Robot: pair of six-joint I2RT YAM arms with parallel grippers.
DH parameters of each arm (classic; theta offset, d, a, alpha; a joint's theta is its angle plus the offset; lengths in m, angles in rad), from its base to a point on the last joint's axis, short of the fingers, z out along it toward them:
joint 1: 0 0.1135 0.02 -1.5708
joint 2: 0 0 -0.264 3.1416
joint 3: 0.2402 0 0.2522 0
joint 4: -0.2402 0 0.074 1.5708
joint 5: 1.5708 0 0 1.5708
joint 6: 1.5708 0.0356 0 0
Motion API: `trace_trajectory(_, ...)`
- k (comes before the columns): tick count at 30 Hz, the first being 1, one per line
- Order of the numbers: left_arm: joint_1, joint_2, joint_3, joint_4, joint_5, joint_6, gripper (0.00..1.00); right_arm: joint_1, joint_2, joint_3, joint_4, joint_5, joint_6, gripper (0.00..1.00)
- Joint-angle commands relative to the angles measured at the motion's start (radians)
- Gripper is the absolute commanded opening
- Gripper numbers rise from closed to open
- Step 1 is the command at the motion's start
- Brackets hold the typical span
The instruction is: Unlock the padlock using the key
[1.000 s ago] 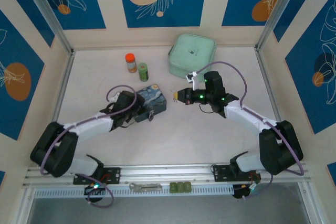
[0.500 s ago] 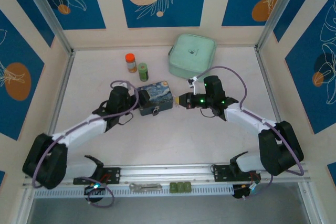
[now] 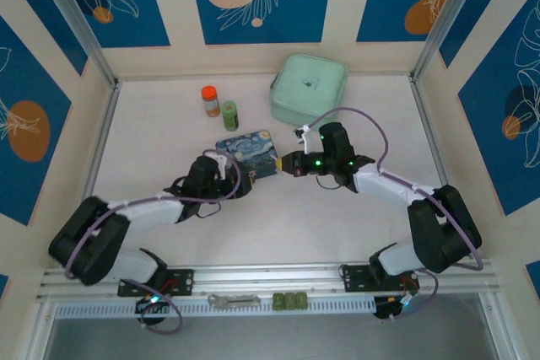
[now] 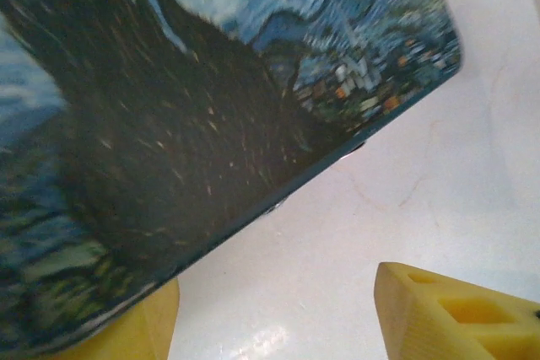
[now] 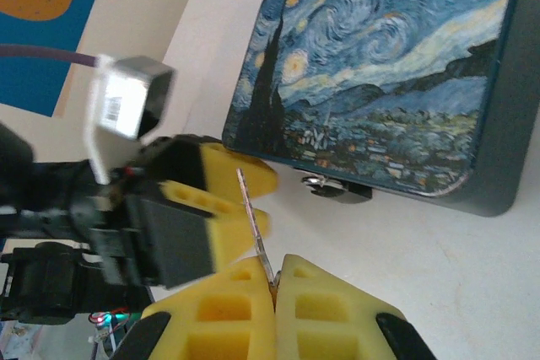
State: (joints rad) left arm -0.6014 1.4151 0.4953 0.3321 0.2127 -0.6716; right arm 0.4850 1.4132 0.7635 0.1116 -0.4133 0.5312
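Note:
The blue starry-night tin (image 3: 247,151) lies mid-table, its lid filling much of the left wrist view (image 4: 194,99). The padlock (image 5: 337,189), small and dark with a silvery shackle, hangs from the tin's (image 5: 380,90) near side edge. My right gripper (image 5: 277,263) is shut on the key (image 5: 253,217), a thin silvery blade pointing up, a short way from the padlock. From above, the right gripper (image 3: 285,163) sits at the tin's right corner. My left gripper (image 3: 239,181) is open at the tin's near edge, bare table between its yellow fingers (image 4: 456,314).
A mint green case (image 3: 309,88) sits at the back, with an orange-capped bottle (image 3: 210,100) and a green bottle (image 3: 229,115) to its left. A flat grey tool (image 3: 234,299) and green blocks (image 3: 290,301) lie on the front rail.
The tin has turned slightly. My left gripper has swung round to the tin's near edge and narrowed its jaws. The right gripper has come down a little, key still held.

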Motion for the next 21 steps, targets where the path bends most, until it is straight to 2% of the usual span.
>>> trace_trajectory(1,-0.018,0.047,0.053,0.093,-0.042,0.028,0.66,0.013,-0.016,0.027,-0.006,0.020,0.008,0.00)
trace_trajectory(6,-0.052,0.081,0.078,0.097,-0.168,0.049,0.69,0.015,-0.041,0.005,0.005,0.036,0.020,0.00)
trace_trajectory(12,-0.092,0.202,0.115,0.190,-0.159,0.008,0.69,0.012,-0.028,0.026,-0.015,0.028,0.009,0.00)
trace_trajectory(18,-0.121,0.213,0.093,0.132,-0.252,-0.021,0.69,-0.005,-0.040,0.022,-0.011,0.021,0.014,0.00)
trace_trajectory(21,-0.122,0.227,0.085,0.153,-0.238,-0.017,0.66,-0.011,-0.042,0.018,-0.007,0.019,0.017,0.00)
